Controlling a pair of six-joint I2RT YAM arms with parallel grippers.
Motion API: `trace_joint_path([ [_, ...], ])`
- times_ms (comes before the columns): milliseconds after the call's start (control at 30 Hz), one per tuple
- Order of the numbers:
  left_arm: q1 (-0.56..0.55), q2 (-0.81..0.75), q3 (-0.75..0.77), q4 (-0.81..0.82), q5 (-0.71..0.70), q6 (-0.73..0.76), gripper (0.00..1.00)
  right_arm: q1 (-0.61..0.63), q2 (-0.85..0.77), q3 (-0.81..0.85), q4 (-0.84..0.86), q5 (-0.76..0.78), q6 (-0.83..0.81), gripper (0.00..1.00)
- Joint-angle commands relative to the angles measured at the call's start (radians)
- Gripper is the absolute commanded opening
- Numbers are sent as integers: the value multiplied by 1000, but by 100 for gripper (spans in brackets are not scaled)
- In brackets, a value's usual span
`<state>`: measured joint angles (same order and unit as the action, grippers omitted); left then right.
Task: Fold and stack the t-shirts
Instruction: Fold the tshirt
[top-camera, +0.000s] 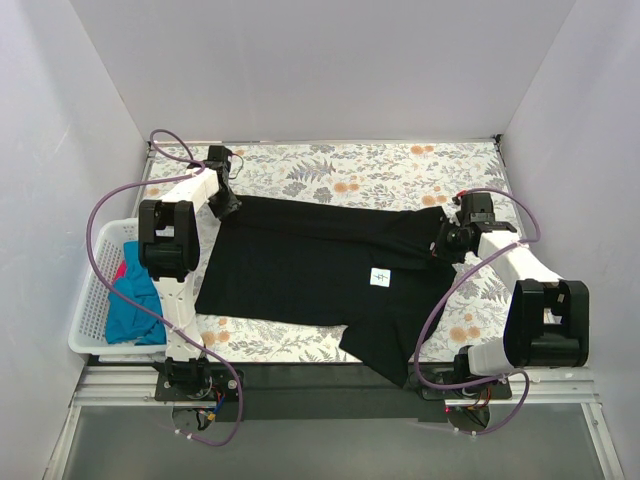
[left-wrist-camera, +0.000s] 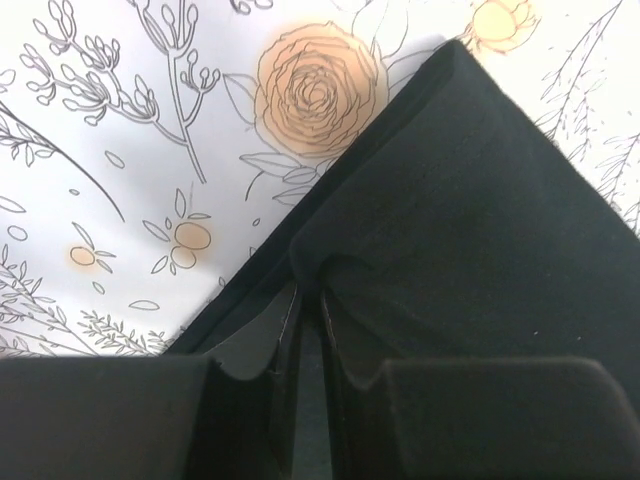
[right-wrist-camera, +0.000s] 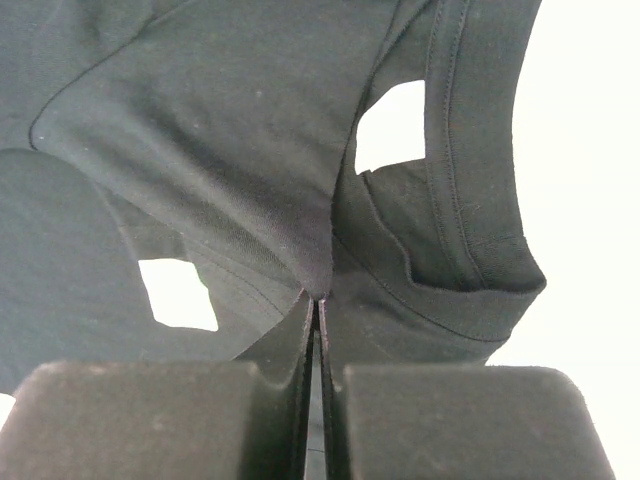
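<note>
Black shirt (top-camera: 300, 270): lay spread on the flowered worktop (top-camera: 350, 170), just to the right of the white basket (top-camera: 85, 325).
Long axis: ran crosswise, straight away from the basket. One sleeve (top-camera: 385, 350) stuck out towards the arm bases at the end far from the basket, and a small white tag (top-camera: 380, 277) lay on the cloth near that end.
Left claw (top-camera: 225, 203): clenched on the shirt's far corner at the basket end. Its wrist view showed the fingers pinching a fold of the black edge, with the flower print bare just beyond it.
Right claw (top-camera: 447, 240): clenched on a folded-over layer, nearward of the far edge, at the end away from the basket. Its wrist view showed cloth drawn to a peak between the closed fingers beside a stitched band. Whether that band was cuff or collar could not be told.
Shirt from the claws: the left claw held the far edge and the right claw held cloth nearward of it, one at each end of the long axis, so most of the cloth lay on their near side, towards the arm bases.
Nearer arm: the left arm served the basket end and the right arm the other, so neither could reach both corners.
Coming move, as a guess: both claws letting go of the cloth.
Other shirts: a teal shirt (top-camera: 130, 305) and some pink cloth (top-camera: 121, 270) lay bunched inside the basket, unfolded.
</note>
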<state>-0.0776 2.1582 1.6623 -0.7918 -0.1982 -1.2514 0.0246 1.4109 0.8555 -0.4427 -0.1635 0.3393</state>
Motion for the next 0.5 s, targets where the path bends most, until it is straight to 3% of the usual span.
trace_joint_path([
  [0,12,-40,-4,34,-37,-16,11,-2,8,-6,18,-7,-8,10],
  [67,13,-49,-7,32,-46,-14,20,-2,-6,2,18,-8,-10,30],
  [133,13,-73,-15,37,-49,-10,32,0,-18,19,16,-2,-11,38],
  [200,12,-112,-27,52,-50,-5,52,-2,-33,54,16,15,-10,52],
  [267,12,-152,-26,66,-44,-2,62,-5,-32,94,21,33,-10,62],
  [467,7,-212,8,94,14,15,66,-66,16,139,187,-14,12,68],
])
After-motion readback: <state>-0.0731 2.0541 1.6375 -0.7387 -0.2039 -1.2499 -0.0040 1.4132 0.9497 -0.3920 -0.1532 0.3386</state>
